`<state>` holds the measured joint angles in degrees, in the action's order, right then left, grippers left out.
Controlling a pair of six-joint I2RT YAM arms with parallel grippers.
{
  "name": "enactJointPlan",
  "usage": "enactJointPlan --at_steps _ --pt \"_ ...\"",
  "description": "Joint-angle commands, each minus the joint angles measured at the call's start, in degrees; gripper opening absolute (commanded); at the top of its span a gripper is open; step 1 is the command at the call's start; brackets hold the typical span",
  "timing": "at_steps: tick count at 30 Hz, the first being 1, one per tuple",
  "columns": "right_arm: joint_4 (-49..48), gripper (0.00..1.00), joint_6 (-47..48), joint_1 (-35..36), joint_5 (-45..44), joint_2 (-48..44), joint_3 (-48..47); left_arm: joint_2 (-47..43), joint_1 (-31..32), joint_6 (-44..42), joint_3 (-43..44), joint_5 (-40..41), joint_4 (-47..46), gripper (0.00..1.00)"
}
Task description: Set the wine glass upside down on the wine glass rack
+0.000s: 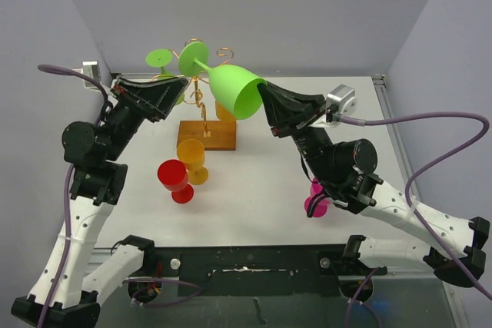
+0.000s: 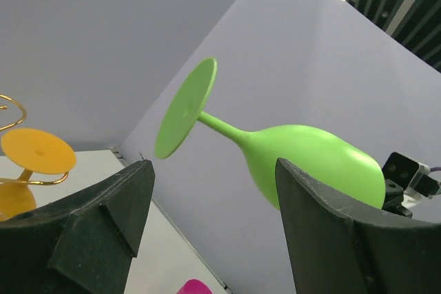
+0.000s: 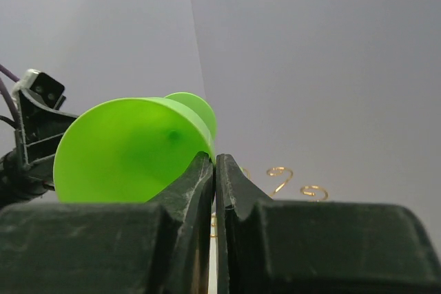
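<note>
Green wine glass point(image 1: 237, 91), rim between right jaws, foot near rack point(image 1: 215, 136)

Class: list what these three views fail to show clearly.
Pink glass: top view, mostly behind the right arm; left wrist view, cut by the bottom edge.
Hanging orange glass: top view, mostly covered by the held green glass.
Rack: right wrist view, only curls show past the right hand.

The lime-green wine glass point(image 1: 234, 91) hangs nearly sideways in the air, its rim pinched by the right claw point(image 1: 264, 93). Its foot is near the gold scrolls of the wine glass rack point(image 1: 209, 137), whose brown wooden base sits toward the counter's point(image 1: 261, 182) back.
</note>
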<state>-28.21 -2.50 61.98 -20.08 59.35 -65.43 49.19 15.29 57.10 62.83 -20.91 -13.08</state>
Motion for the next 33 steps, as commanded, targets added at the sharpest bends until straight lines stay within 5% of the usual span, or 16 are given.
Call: enactJointPlan --at_steps 1,7,15,33 --pt "-17.91 0.00 6.91 0.20 3.93 2.82 0.60 3.26 0.19 6.81 2.07 -1.51 -11.15 0.68" --pt "-26.25 0.00 9.30 0.21 7.36 5.22 3.52 3.28 0.27 15.92 -3.67 -1.10 -23.44 0.67" --pt "-30.06 0.00 7.01 0.31 11.61 8.19 4.42 0.95 0.70 19.94 -7.04 5.21 -23.68 0.67" --pt "-27.50 0.00 3.97 0.34 17.19 9.18 5.11 0.38 0.80 22.86 -9.27 10.13 -22.58 0.30"
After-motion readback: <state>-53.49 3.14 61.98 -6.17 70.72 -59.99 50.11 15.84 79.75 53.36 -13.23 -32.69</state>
